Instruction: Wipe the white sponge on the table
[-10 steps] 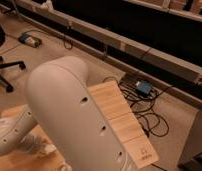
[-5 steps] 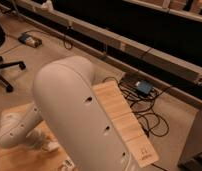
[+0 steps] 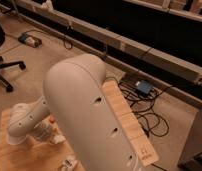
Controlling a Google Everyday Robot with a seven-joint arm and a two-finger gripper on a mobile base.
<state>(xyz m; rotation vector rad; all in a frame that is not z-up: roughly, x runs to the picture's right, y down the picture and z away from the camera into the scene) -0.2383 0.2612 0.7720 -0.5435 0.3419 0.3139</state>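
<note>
The hand [image 3: 44, 134], low over the surface [image 3: 129, 117] with its grip impossible to tell, may knock the small pale object [image 3: 58, 139] beside it.

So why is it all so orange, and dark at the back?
Camera view: warm light tints the table and floor orange; the back wall lies in shadow; the arm, close up, hides much of the table; the tool sits lower left, beneath it.
</note>
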